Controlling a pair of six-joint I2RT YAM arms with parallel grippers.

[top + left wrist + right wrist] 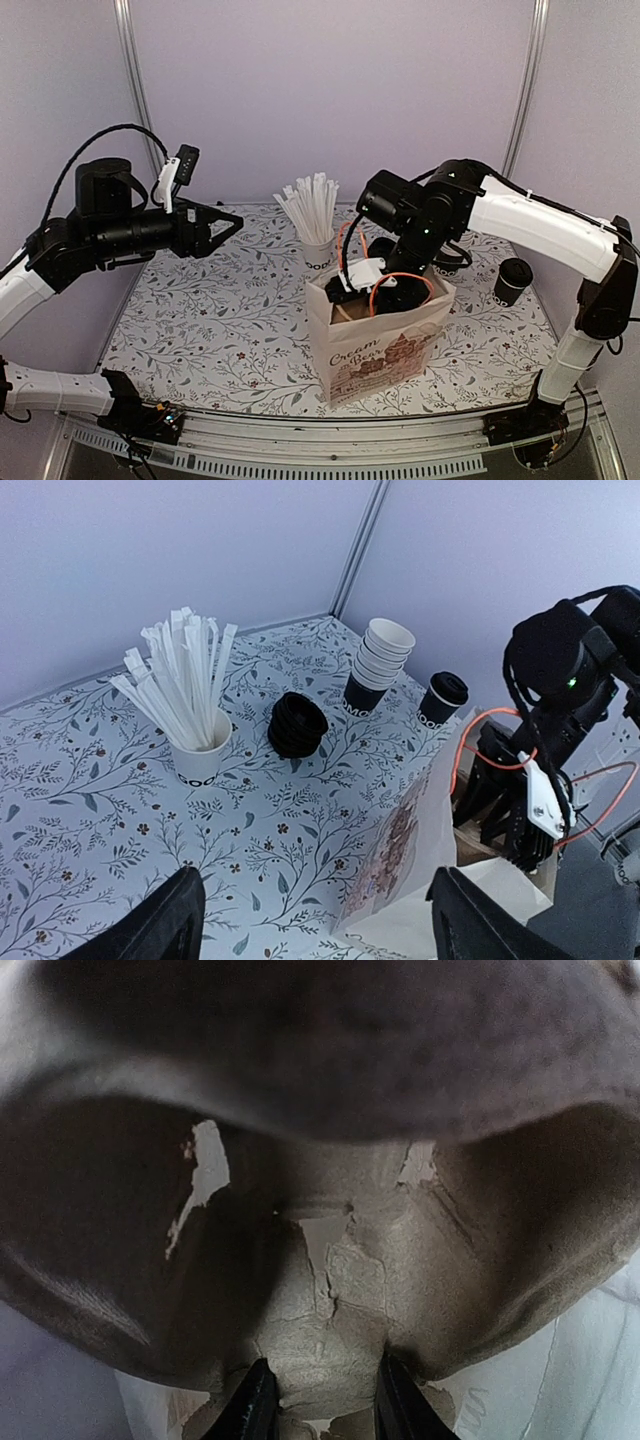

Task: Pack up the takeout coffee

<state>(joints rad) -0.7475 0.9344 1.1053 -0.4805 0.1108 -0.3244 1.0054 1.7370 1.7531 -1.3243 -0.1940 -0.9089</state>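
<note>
The takeout coffee (512,280), a black cup with a black lid, stands on the table right of the paper bag (380,345); the left wrist view shows the takeout coffee (442,697) behind the bag (420,880). My right gripper (385,295) reaches down into the bag's open top. In its wrist view the right gripper (320,1400) has its two fingers closed on a ridge of a brown moulded pulp cup carrier (330,1290) that fills the frame. My left gripper (225,225) hangs open above the table's left side, nothing between its fingers (170,920).
A white cup of straws (195,750) stands behind the bag, with a stack of black lids (297,723) and a stack of lidless cups (378,665) beside it. Orange cable loops over the bag's mouth (400,285). Walls enclose the table at the back and sides.
</note>
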